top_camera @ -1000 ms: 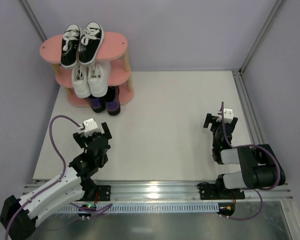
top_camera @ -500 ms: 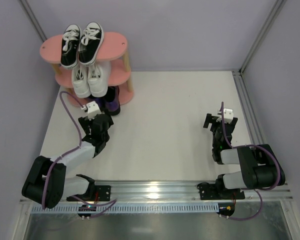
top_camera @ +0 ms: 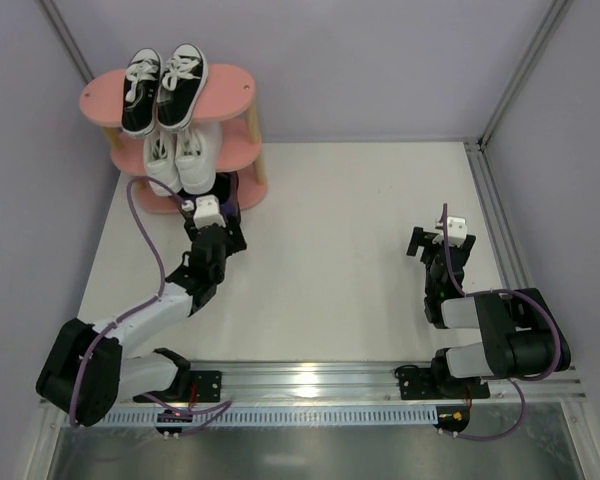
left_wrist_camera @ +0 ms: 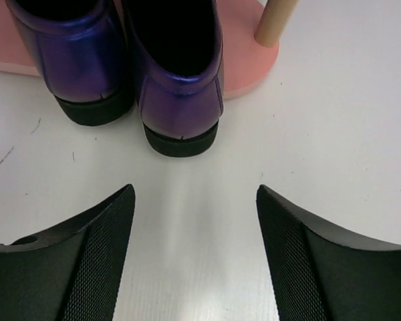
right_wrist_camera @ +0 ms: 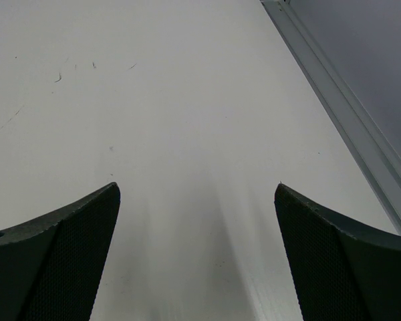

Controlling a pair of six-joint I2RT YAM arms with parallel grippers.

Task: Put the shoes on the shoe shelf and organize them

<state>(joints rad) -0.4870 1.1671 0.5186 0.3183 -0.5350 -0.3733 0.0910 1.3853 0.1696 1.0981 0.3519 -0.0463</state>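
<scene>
The left fingers (left_wrist_camera: 87,261) are hanging wide apart, gripping nothing, just short of the heels of the glossy purple shoes (left_wrist_camera: 180,87) sitting on the bottom pink board of the shoe shelf (left_wrist_camera: 244,40); the right fingers (right_wrist_camera: 60,261) are gaping too, empty, over the white desk (right_wrist_camera: 187,100) beside a metal rail (right_wrist_camera: 341,114).

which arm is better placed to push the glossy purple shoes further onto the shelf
Left: left fingers, open, face the heels of the glossy purple shoes at the pink wooden-post shelf; right fingers sit far across the table.
</scene>
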